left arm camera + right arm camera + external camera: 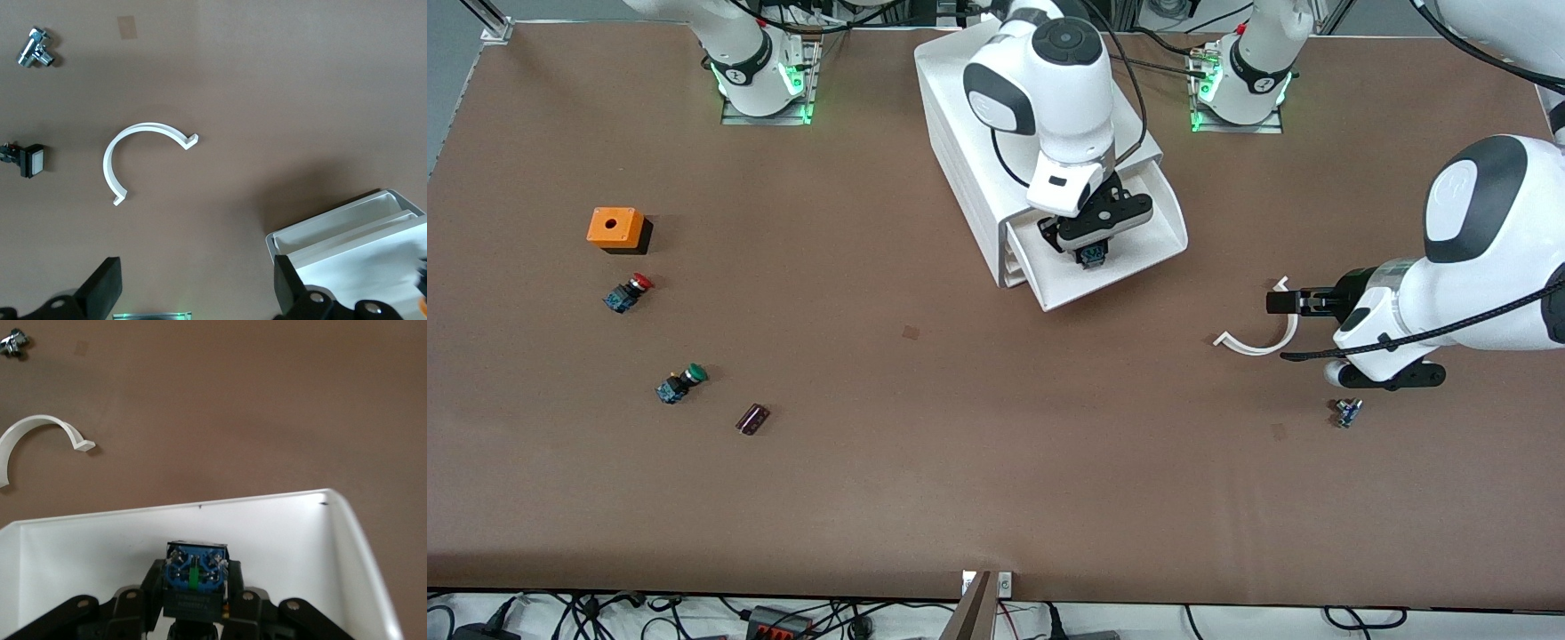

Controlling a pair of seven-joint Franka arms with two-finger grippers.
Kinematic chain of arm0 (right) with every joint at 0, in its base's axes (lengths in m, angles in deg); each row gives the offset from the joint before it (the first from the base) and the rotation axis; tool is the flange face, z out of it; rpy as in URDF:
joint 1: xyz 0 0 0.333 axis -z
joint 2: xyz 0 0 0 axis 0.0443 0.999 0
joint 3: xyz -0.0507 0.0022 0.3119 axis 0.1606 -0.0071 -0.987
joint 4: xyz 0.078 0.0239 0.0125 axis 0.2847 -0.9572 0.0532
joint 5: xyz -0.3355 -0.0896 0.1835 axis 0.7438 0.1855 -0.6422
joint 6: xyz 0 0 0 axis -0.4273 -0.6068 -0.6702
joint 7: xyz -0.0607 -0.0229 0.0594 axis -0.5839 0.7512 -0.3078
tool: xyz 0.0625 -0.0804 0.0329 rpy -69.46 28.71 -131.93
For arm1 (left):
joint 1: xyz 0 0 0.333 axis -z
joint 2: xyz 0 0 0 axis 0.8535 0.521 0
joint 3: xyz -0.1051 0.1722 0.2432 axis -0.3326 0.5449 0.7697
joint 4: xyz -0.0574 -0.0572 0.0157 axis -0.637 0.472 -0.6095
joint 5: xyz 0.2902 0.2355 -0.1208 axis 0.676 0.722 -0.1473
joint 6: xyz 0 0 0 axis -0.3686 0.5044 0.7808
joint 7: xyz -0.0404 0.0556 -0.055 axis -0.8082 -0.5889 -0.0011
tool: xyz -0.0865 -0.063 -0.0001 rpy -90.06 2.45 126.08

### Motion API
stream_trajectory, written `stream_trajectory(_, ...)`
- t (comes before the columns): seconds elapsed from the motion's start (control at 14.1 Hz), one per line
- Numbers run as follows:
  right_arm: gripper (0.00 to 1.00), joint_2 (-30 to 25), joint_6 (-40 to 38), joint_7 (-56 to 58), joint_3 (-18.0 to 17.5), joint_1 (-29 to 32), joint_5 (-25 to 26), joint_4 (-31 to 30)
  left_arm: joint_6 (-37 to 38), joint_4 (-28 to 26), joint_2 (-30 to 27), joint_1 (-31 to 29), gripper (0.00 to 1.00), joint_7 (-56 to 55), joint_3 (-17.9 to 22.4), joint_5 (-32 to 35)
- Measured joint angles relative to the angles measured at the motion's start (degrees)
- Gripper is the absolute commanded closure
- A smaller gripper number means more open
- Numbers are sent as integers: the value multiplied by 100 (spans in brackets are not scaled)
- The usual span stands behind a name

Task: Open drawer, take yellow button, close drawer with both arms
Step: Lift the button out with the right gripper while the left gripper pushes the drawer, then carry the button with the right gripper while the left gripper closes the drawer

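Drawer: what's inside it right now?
In the open drawer: the right gripper shut on the button, blue body showing, cap hidden. The arm covers part of the tray floor; the rest looks bare.

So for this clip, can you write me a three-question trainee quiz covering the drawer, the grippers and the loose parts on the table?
1. True or false: the drawer is pulled out of the cabinet.
2. What does the right gripper hold? A) the red-capped button B) a button with a blue body, over the drawer C) nothing
3. Fill in: the left gripper hangs open over the table beside a curved white ____ piece.

Key: 1 true; 2 B; 3 plastic (a C-shaped arc).
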Motion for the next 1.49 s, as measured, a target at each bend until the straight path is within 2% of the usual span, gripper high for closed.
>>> stream_trajectory(0.14,100,-119,-520,-15,18,278,-157,368,-73,-2,4,63,0,-102,-8,0)
stream_trajectory(0.35,100,-440,-1365,6,38,1019,-453,534,-564,-150,64,238,0,-472,-19,0)
stream_trajectory(0.71,100,-552,-2537,402,33,2101,-520,339,-1975,-1060,69,671,0,-1716,-222,2)
stream_trajectory(0.99,100,-488,-2611,1666,49,2750,-516,-236,-2955,-1877,16,958,0,-2592,-407,3)
stream_trajectory(1.28,100,-502,-2600,2959,46,3444,-525,-720,-3062,-2282,-201,1250,0,-3215,-498,3)
stream_trajectory(1.49,100,-506,-2329,3343,40,3678,-538,-1186,-3061,-2601,-424,1268,0,-3466,-697,4)
